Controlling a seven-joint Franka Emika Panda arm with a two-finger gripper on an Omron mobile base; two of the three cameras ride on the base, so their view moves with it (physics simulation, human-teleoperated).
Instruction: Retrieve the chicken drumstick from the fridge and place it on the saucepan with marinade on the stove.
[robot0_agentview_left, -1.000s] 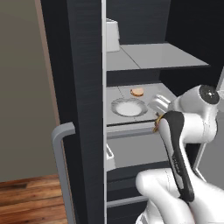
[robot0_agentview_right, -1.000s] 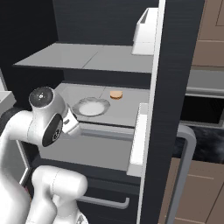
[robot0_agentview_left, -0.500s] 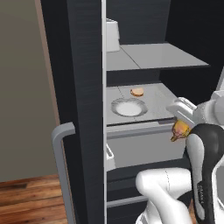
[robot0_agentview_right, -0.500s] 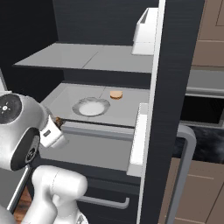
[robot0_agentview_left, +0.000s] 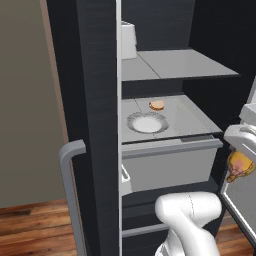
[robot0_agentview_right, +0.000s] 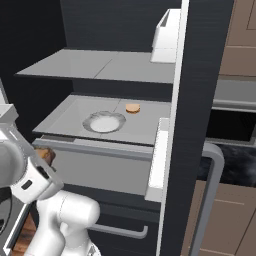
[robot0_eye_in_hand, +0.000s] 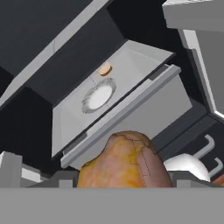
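- Chicken drumstick (robot0_eye_in_hand: 124, 161) now out of the fridge (robot0_agentview_left: 100, 75), pinched in the gripper (robot0_agentview_left: 239, 165) and hanging in the air off to the right of the open shelves.
- A second ago, sat right at the front edge of the middle shelf; half a second ago, already a little lower and further out; now clear of the shelves and down beside the grey bin (robot0_agentview_left: 170, 162).
- Seen in the hand view as a big golden-brown lump close up, with the bin and shelf well behind it.
- Seen in the left base view as a small yellow piece under the white hand, at the far right edge.
- Gripper partly closed, squeezing the chicken drumstick from both sides.
- Left behind on the middle shelf: a white plate (robot0_agentview_left: 146, 122) and a little round bun (robot0_agentview_left: 157, 104), well apart from the hand.
- Means the first half of the job looks done: meat picked up and pulled free.
- Still to do, most likely: turn away from the fridge, carry it over to the stove, and set it in the saucepan with marinade.
- Worth watching: a lumpy piece like this could slip if swung too fast.
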